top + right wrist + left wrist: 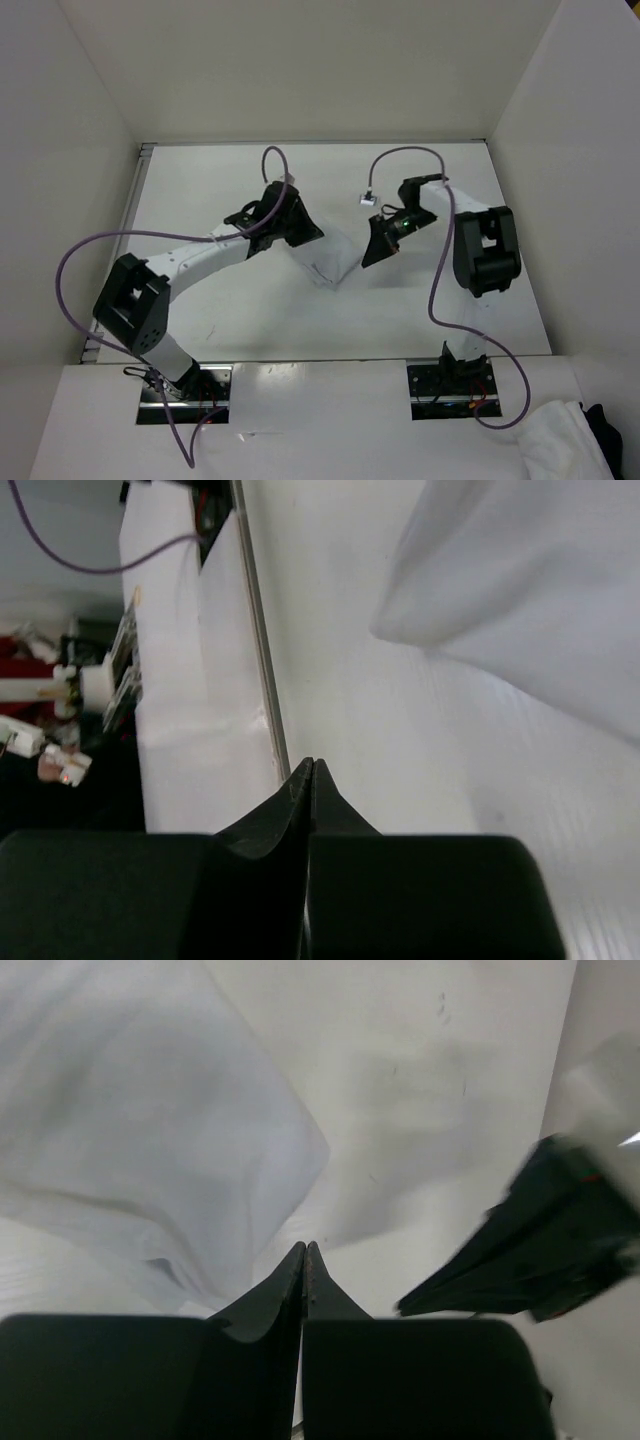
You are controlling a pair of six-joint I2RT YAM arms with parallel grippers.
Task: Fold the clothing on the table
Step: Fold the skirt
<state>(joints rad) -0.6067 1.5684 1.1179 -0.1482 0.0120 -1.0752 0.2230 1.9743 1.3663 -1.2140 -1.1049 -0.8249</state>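
Lying near the middle of the table [250, 320], the clothing [326, 264] is a thin white piece placed between the two grippers, with one pointed corner directed toward the near edge. Its surface is rumpled, with soft folds visible in the left wrist view. The left gripper [305, 235] sits at the far left side of the clothing. Its fingers are clenched tip to tip, and the left wrist view shows no fabric between the tips; the cloth lies just beyond and to the left of them. The right gripper [372, 258] sits just beside the right side of the clothing and angles down toward the table. Its fingers are likewise pressed fully together and grasp nothing, with bare table under the tips and the cloth near but apart. In the right wrist view the metal edge strip [258, 660] of the table runs away from the fingertips. A bulkier white fabric bundle [560, 440] rests off the table, on the near ledge at its right corner. Purple cables [75, 262] loop from both arms.
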